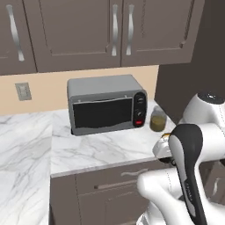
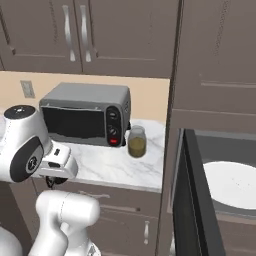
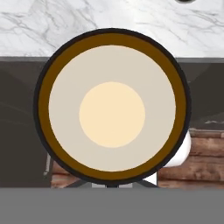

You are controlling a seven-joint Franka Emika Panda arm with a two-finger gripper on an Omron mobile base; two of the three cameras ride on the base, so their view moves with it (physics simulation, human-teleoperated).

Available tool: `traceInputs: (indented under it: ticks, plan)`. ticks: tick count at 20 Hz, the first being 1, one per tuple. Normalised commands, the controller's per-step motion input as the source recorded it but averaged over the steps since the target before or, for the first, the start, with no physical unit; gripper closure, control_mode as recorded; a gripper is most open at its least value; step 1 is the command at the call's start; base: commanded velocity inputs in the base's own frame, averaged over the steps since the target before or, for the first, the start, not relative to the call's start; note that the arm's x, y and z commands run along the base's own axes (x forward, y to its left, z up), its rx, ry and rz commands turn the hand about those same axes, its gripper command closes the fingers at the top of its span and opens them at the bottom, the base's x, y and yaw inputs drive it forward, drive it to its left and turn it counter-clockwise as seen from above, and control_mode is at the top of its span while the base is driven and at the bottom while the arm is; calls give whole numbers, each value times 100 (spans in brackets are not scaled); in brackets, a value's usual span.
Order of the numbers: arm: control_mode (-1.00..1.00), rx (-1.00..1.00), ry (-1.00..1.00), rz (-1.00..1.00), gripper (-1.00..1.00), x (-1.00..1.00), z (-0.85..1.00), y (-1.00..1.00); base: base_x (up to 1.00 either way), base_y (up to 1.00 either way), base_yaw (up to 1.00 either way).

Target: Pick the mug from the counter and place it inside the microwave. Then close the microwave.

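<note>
Seen from straight above in the hand view, the mug (image 3: 112,109) is very close: a black rim, brown inner wall and tan bottom. It hangs over the counter's (image 3: 65,26) front edge and the cabinet fronts below. My gripper (image 3: 112,185) is shut on the mug at its near rim. In the right base view the dark mug (image 2: 56,181) hangs under the hand (image 2: 56,162), in front of the counter (image 2: 112,167). The microwave (image 2: 220,150) at the right stands with its black door (image 2: 196,200) open and its white turntable plate (image 2: 234,184) showing.
A silver toaster oven (image 1: 105,109) (image 2: 85,116) stands at the back of the counter, with an olive-yellow glass jar (image 1: 158,119) (image 2: 136,141) beside it on the right. Brown-grey cabinets hang above. A tall cabinet column (image 2: 215,75) holds the microwave.
</note>
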Motion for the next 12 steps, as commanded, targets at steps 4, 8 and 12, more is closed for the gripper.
traceInputs:
  ticks: [4,8,12]
  plan:
    - [100,0,0,0,100,0,0,0,-71,0,-28]
    - [100,0,0,0,100,0,0,0,-78,0,-38]
    - [100,0,0,0,100,0,0,0,-81,0,-50]
